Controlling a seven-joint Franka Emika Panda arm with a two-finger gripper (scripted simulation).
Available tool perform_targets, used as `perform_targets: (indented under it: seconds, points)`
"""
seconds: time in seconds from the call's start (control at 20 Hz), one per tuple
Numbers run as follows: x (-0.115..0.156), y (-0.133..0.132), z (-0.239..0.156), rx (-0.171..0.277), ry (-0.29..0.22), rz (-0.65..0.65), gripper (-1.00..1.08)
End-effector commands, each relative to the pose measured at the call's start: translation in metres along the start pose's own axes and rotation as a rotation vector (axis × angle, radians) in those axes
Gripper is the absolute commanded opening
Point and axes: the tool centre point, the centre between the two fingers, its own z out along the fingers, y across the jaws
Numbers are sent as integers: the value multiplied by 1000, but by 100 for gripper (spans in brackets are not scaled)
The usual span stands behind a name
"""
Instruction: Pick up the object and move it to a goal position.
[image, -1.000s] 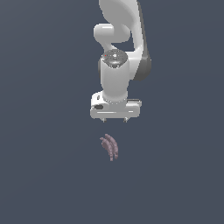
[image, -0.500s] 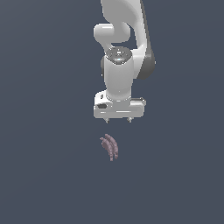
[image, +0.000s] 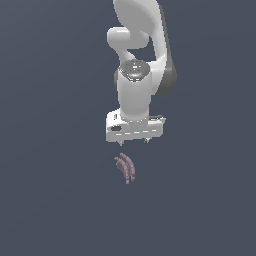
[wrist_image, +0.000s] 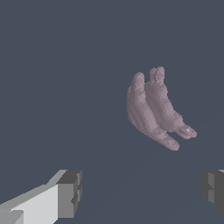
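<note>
Over the past second the claw (image: 134, 142) has drifted slightly toward the exterior view's right and sunk a touch lower, while the object (image: 125, 168) has stayed put on the dark tabletop (image: 50, 200). From where I stand, the white arm (image: 140, 60) hangs straight down with the claw hovering above the object, clear of it, nothing touching. The object, a dull mauve-pink bunch of curved lobes, lies just below the claw and a little toward the exterior view's left of its middle. In the wrist view the two dark fingertips (wrist_image: 70, 192) stand wide apart, holding nothing, and the object (wrist_image: 155, 109) lies ahead of them, not between them.
</note>
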Motion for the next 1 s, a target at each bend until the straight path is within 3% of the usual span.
perform_targets:
  seconds: [0.0, 0.55, 0.95]
  points:
    - [6, 3, 4, -3, -5, -46, 100]
    - [36, 24, 27, -16, -33, -306, 100]
    - [48, 34, 38, -18, -45, -414, 100]
